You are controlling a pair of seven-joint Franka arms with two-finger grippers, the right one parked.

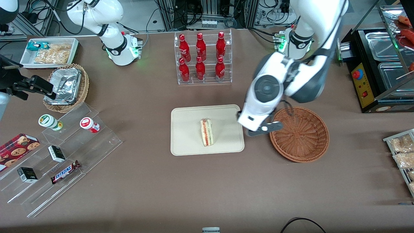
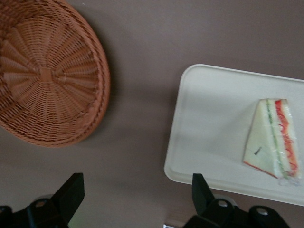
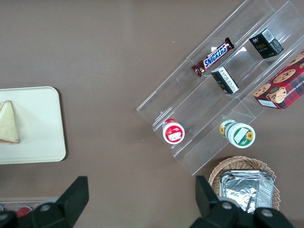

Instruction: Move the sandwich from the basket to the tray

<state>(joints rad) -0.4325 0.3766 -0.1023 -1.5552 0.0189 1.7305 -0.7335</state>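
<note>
The sandwich (image 1: 207, 132) lies on its side in the middle of the beige tray (image 1: 187, 142), its red and green filling edge showing. It also shows in the left wrist view (image 2: 271, 138) on the tray (image 2: 209, 123). The reddish-brown wicker basket (image 1: 299, 134) stands beside the tray toward the working arm's end and holds nothing; it shows in the left wrist view (image 2: 47, 76) too. My left gripper (image 1: 260, 129) hangs open and empty above the bare table between tray and basket, its black fingertips (image 2: 71, 190) wide apart.
A clear rack of red bottles (image 1: 202, 58) stands farther from the camera than the tray. A stepped acrylic shelf with snacks (image 1: 58, 152), a tan basket with foil (image 1: 66, 87) and a white bin (image 1: 48, 51) lie toward the parked arm's end. A black food warmer (image 1: 378, 68) stands at the working arm's end.
</note>
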